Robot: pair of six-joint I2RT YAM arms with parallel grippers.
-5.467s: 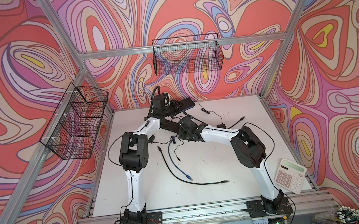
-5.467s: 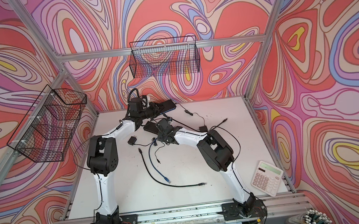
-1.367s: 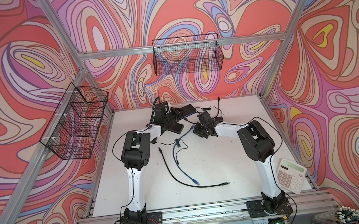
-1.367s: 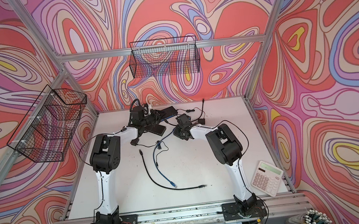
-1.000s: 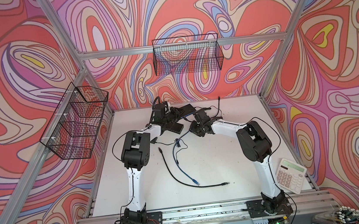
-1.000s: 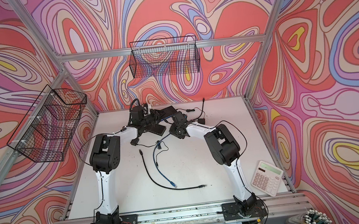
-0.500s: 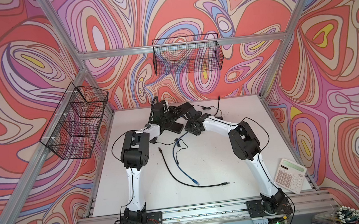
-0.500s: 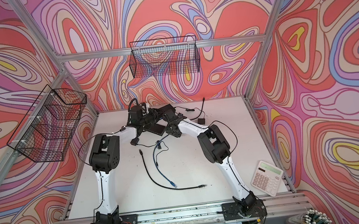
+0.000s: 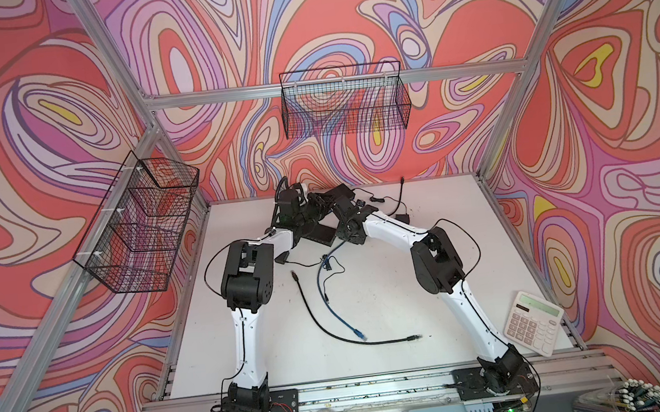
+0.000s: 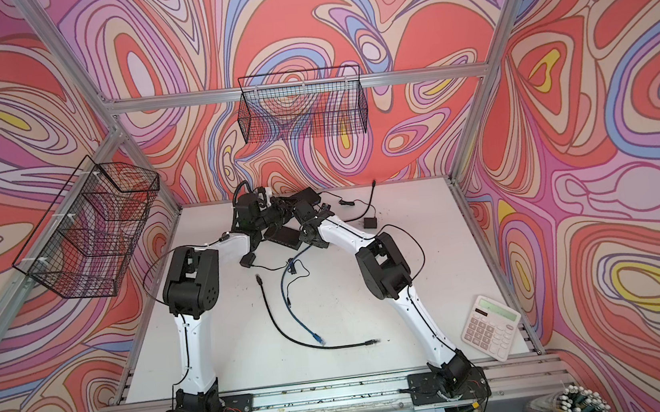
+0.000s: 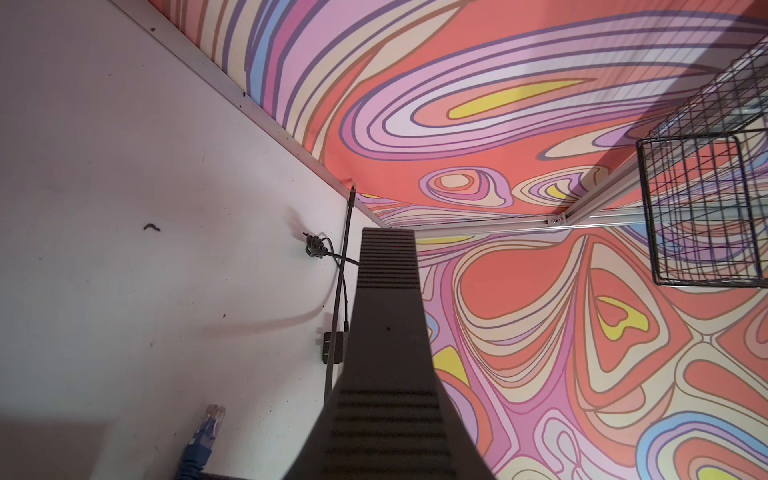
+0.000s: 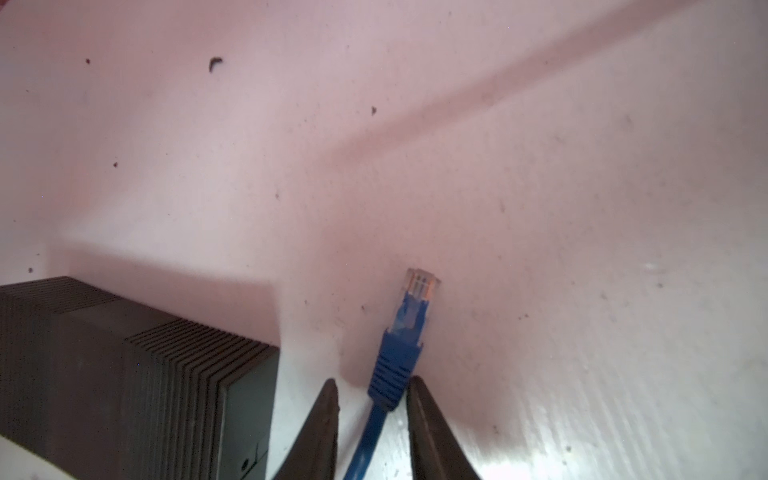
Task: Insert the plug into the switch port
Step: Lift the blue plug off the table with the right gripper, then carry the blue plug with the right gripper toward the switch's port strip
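Plug (image 12: 420,286) just past right tool's (image 12: 371,384) parted tips, switch (image 12: 124,374) close beside.

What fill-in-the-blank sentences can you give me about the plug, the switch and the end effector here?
The plug has a ___ boot and cable.
It sits between the fingers of the ___ end effector, still outside any port.
The ribbed switch beside it is ___ in colour.
Missing words: blue; right; black.
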